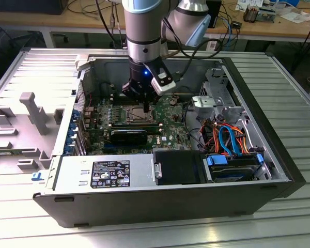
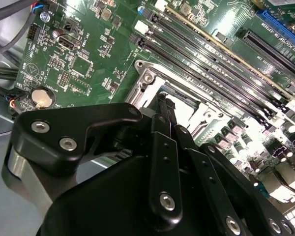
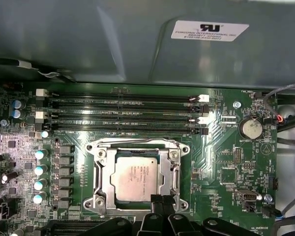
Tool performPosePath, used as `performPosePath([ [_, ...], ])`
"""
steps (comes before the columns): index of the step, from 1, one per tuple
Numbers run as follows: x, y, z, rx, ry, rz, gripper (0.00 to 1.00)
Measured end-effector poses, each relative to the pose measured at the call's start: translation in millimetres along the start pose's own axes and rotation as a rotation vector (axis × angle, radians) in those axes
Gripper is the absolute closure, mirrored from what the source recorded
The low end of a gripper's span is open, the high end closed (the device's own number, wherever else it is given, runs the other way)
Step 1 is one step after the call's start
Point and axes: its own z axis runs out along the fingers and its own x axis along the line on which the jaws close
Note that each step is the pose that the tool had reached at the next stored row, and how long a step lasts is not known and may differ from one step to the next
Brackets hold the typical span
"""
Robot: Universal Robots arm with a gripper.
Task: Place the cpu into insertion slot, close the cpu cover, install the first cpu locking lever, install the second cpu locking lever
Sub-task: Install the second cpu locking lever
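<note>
The cpu (image 3: 136,178), a flat silver-grey square, lies in the insertion slot (image 3: 99,200) on the green board. The cpu cover (image 3: 177,167), a silver frame, lies flat around it, and the chip shows through its window. My gripper (image 3: 160,200) is shut, its two black fingers pressed together, with the tips at the slot's rim beside the cpu. In the second wrist view the gripper (image 2: 165,105) reaches the same metal rim (image 2: 146,78). In the exterior view the gripper (image 1: 146,109) points straight down onto the slot (image 1: 134,114) inside the open computer case. How the locking levers stand I cannot tell.
Long black memory slots (image 3: 123,115) run beside the socket, and a coin battery (image 3: 250,129) sits nearby. A black fan shroud (image 1: 129,135), a grey power supply (image 1: 103,173), coloured cables (image 1: 227,137) and a drive cage (image 1: 212,103) crowd the case. Case walls (image 3: 113,39) enclose the board.
</note>
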Motion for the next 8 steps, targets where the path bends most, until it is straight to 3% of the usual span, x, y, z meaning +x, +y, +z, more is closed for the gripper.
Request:
performPosePath([
  [6, 0.2, -7.2, 1.4, 0.0001, -0.0001, 0.000, 0.89],
  [7, 0.4, -11.8, 1.9, 0.0002, -0.0001, 0.000, 0.89],
  [8, 1.0, -26.3, 4.7, 0.0006, -0.0001, 0.000, 0.89],
])
